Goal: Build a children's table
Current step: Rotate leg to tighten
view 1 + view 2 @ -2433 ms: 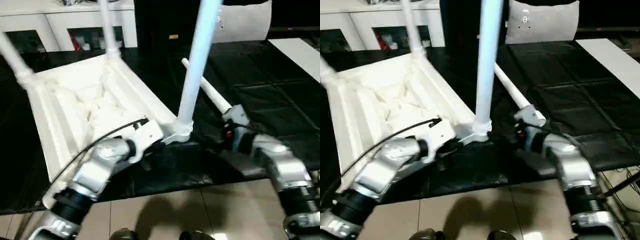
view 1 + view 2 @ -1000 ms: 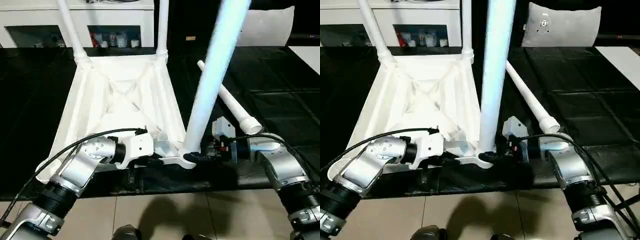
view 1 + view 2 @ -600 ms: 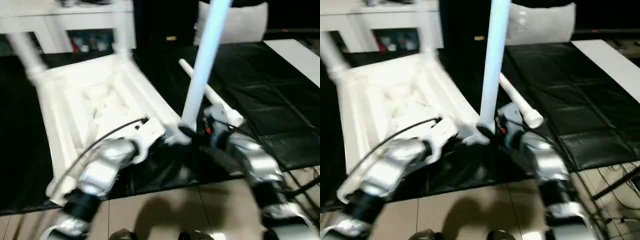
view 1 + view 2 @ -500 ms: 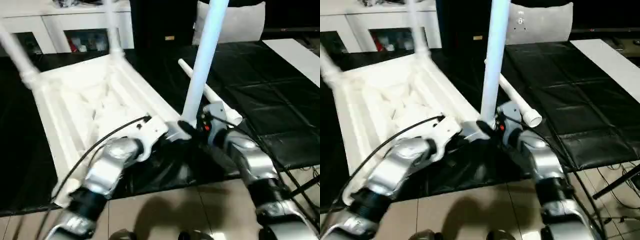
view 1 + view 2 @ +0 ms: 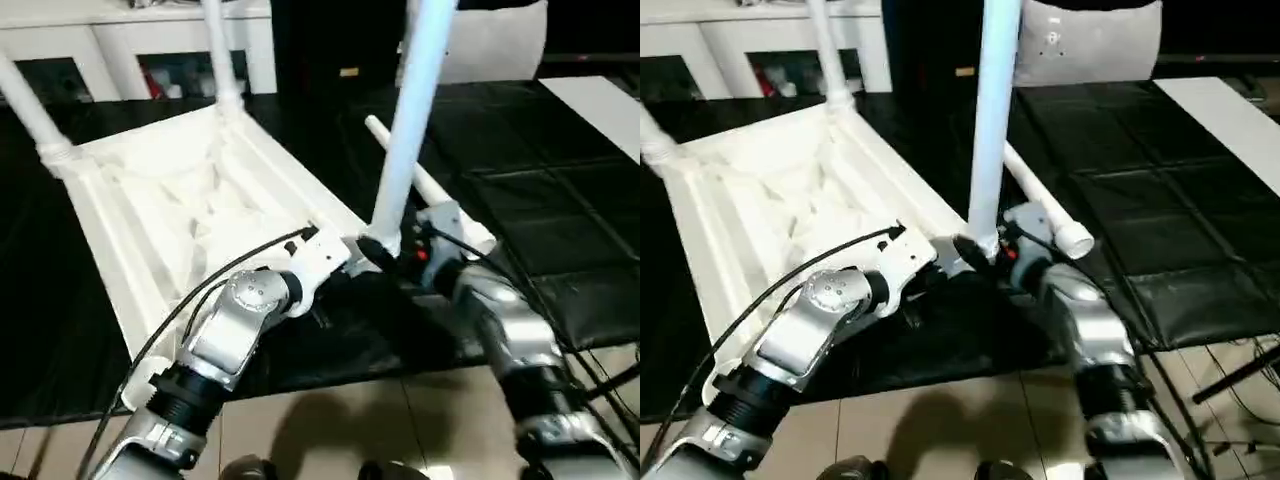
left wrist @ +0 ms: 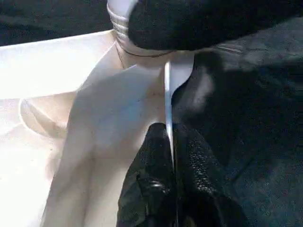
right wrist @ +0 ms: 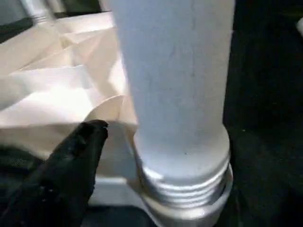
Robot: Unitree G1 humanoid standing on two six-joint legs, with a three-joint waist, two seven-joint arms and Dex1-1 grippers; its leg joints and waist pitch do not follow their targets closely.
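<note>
The children's table (image 5: 180,200) lies upside down on the black mat, its ribbed underside facing up. Two legs (image 5: 218,50) stand in its far corners. A third leg (image 5: 405,130) stands upright in the near right corner socket, with its threaded base (image 7: 182,184) showing. My left gripper (image 6: 171,156) is shut on the table's thin rim beside that corner. My right gripper (image 5: 388,255) is at the base of the upright leg, and its finger (image 7: 71,161) stands off the leg, open. A fourth leg (image 5: 1045,210) lies loose on the mat behind my right wrist.
A white cabinet (image 5: 130,40) with shelves stands behind the table, and a grey pillow (image 5: 1080,40) at the back right. The black mat (image 5: 560,200) ends close in front at a tiled floor (image 5: 350,430). A white board (image 5: 600,110) lies at the far right.
My right gripper's fingers are opening at the base of the upright leg. The left gripper keeps its hold on the rim. The camera has swung about.
</note>
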